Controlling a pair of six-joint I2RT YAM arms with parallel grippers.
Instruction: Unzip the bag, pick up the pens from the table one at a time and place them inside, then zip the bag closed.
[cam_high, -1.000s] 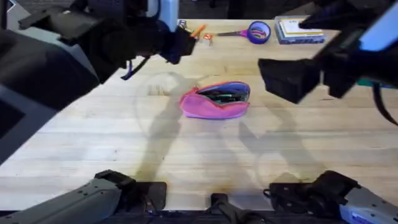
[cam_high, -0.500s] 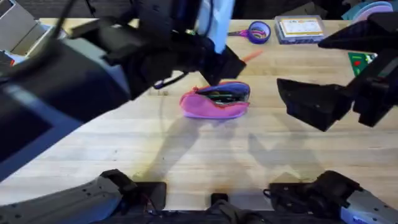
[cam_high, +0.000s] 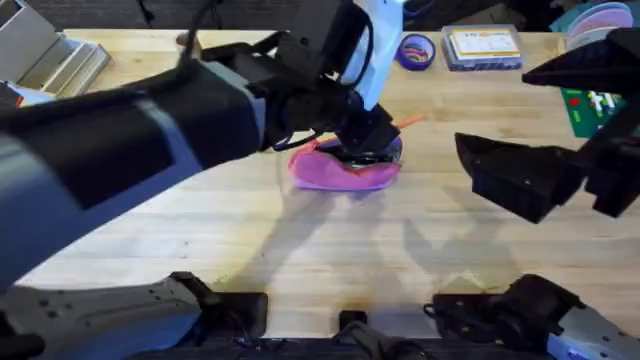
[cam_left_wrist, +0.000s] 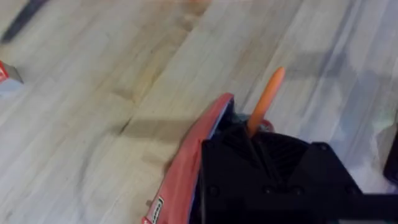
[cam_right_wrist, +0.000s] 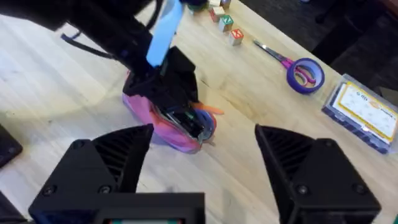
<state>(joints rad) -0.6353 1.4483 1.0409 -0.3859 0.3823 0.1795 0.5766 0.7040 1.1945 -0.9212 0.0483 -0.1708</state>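
Observation:
The pink bag (cam_high: 335, 172) lies unzipped mid-table, with dark pens showing inside its open mouth (cam_right_wrist: 186, 121). My left gripper (cam_high: 365, 138) hangs right over that opening, shut on an orange pen (cam_high: 406, 121). The pen pokes up and out past the black fingers (cam_left_wrist: 267, 168), its free end (cam_left_wrist: 267, 93) above the bag's pink edge (cam_left_wrist: 186, 162). My right gripper (cam_high: 520, 178) hovers to the right of the bag, well off the table (cam_high: 300, 235). Its two fingers (cam_right_wrist: 106, 165) stand wide apart with nothing between them.
Purple-handled scissors (cam_high: 415, 48) and a flat box of cards (cam_high: 483, 45) lie at the back right. Small wooden blocks (cam_right_wrist: 227, 22) sit behind the bag. A green item (cam_high: 590, 105) is at the right edge, and a metal rack (cam_high: 50, 55) at the back left.
My left arm has swung from the table's back toward the right and down onto the bag's opening, carrying the orange pen. The right gripper has drifted slightly right and toward the front.

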